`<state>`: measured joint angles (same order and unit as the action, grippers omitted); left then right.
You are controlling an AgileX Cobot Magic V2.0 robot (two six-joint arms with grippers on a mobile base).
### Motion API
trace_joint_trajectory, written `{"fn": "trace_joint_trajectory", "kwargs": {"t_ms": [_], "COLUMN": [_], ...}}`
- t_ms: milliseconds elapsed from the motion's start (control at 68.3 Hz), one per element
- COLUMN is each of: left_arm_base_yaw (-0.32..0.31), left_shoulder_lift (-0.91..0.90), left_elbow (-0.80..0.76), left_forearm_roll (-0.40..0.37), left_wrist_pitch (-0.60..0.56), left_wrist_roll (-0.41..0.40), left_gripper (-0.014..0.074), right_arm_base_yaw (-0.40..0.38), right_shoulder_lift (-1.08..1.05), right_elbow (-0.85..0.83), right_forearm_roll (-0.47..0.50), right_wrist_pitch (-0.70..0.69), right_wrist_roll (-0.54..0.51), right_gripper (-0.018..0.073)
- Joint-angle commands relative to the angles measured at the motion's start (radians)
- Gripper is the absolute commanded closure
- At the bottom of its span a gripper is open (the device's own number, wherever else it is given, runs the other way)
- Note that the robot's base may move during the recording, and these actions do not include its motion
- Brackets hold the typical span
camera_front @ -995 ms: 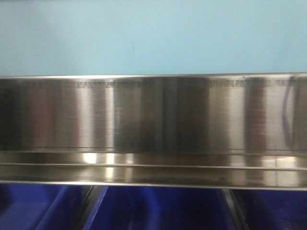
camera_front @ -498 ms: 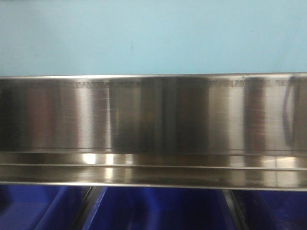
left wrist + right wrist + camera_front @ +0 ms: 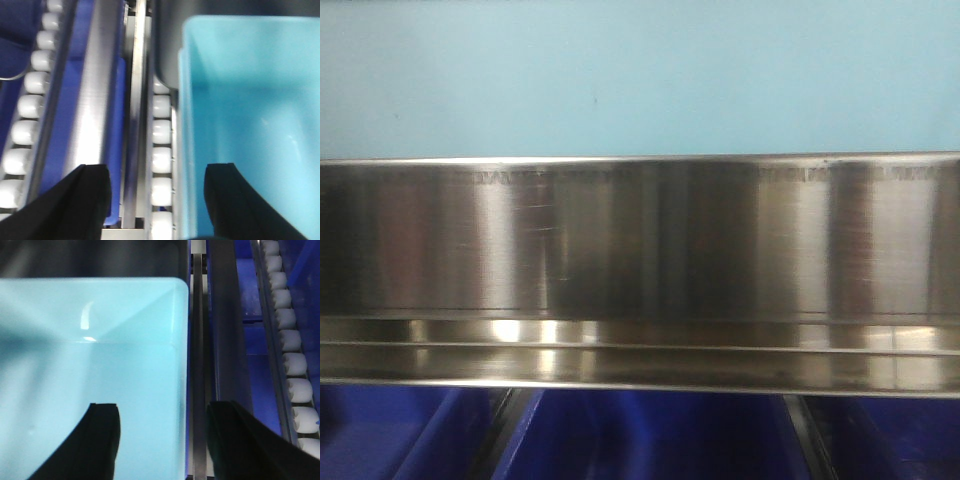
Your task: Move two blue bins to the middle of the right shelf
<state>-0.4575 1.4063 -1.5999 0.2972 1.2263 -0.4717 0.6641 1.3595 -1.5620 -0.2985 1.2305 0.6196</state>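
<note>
A light blue bin sits on a roller shelf, its base riding on a row of white rollers beside a steel rail. Both arms are at it from opposite sides. The left tool has its fingers apart with the bin's left wall between them, one finger inside the bin and one outside over the rollers. The right tool mirrors this on the right wall, also spread and not clamped on anything. Neither wall looks touched yet, though both wrist views are soft and a light contact could be hidden.

The front view shows only the brushed steel shelf beam, the light blue bin's front side above it and the tops of dark blue bins below. It does not show the arms or the right shelf.

By my reading, the grasp is about to be made and the transfer has not started.

- **Bin slides:** If one tool closes before the other, it can push the bin sideways. The rollers let it slide away from the second tool.
- **Weak grip:** The plastic walls are thin and smooth, so a shallow pinch near the rim may slip or flex.
- **Uneven lift:** If the two arms rise unevenly, the bin tips or twists.
- **Snagging:** The outer fingers hang close to the rail and rollers and could catch there as they close or lift.
</note>
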Motion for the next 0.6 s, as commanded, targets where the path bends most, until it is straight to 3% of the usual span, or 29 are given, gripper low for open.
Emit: {"fn": "trace_joint_trajectory", "kwargs": {"t_ms": [0,161,337,585], "left_arm_base_yaw": [0.003,0.003,0.003,0.003], "left_shoulder_lift": [-0.002,0.005,0.034,0.064], "left_elbow": [-0.008,-0.008,-0.006,-0.004], "left_forearm_roll": [-0.008,-0.014,-0.069,-0.069], "left_wrist_pitch": [-0.005,-0.005,-0.005,-0.005], "left_wrist_roll": [0.002,0.001,0.026,0.026], "left_gripper": [0.0267,0.0267,0.0267,0.0267], "right_arm_base_yaw": [-0.006,-0.006,-0.006,-0.006], "right_shoulder_lift": [-0.008,-0.008,-0.008,-0.008], "right_elbow": [0.033,0.081,0.081,0.107], "right_forearm_roll": [-0.004,-0.002,-0.011,-0.031], "right_wrist_pitch": [-0.009,-0.009,-0.009,-0.009], "right_wrist_roll": [-0.022,-0.022,-0.022,0.011], "right_gripper": [0.0282,0.0282,0.0282,0.0282]}}
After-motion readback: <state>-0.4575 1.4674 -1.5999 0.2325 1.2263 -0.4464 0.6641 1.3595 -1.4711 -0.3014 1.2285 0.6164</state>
